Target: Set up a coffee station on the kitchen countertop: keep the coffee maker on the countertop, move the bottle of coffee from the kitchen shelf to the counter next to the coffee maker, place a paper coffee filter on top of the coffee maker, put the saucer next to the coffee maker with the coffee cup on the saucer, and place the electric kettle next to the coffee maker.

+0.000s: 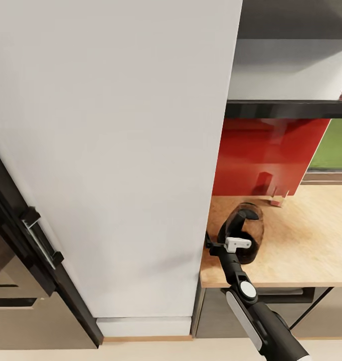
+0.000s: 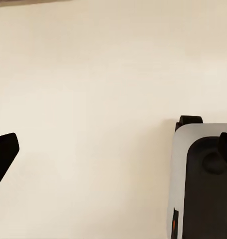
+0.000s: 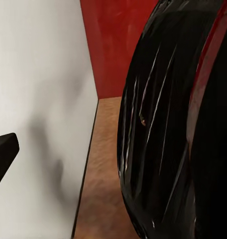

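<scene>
where countertop meets white cabinet — right gripper at kettle

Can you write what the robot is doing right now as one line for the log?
right gripper: at electric kettle, grip unclear | kettle: on kitchen countertop by white panel | left gripper: open

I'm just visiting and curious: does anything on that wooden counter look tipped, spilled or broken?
Nothing stands out. The electric kettle stands upright on the kitchen countertop, close beside the tall white cabinet, with the right gripper at its handle. No spill or damage shows.
</scene>
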Available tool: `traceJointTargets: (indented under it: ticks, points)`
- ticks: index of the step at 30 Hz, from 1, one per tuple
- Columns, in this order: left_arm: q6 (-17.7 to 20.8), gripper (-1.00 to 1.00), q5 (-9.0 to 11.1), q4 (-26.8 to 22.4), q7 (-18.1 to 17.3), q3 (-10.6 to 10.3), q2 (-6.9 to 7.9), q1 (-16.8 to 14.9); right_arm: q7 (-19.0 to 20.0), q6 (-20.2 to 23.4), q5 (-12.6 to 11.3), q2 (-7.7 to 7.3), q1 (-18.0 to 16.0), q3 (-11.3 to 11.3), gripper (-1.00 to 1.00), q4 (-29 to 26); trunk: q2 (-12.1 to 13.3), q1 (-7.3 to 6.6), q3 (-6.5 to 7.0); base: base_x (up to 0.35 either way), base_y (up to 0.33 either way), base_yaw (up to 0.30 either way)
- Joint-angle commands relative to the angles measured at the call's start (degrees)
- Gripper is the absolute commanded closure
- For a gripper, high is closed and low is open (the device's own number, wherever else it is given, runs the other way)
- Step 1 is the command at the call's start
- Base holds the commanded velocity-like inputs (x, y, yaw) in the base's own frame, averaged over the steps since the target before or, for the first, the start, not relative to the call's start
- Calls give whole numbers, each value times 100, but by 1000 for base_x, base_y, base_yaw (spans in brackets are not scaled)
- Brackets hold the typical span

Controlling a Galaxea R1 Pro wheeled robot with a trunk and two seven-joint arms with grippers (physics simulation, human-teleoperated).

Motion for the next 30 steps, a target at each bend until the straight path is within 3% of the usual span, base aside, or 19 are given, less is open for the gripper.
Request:
traceJointTargets:
  ticks: [1,8,9,30]
  points:
    - [-16,-100,38,3,19,-51,0,-4,-35,-35,-60,-8,-8,27,-100,2,-12,3,-12,0,0,0]
    - [-16,-100,38,7,19,-51,0,0,-35,-29,-56,-8,-8,32,-100,12,-12,3,-12,0,0,0]
    - [-16,-100,38,7,19,-51,0,2,-35,-31,-57,-8,-8,33,100,11,-12,3,-12,0,0,0]
    - [-25,-100,38,7,19,-42,9,5,-26,-35,-68,-25,-8,36,100,-17,-12,3,-12,0,0,0]
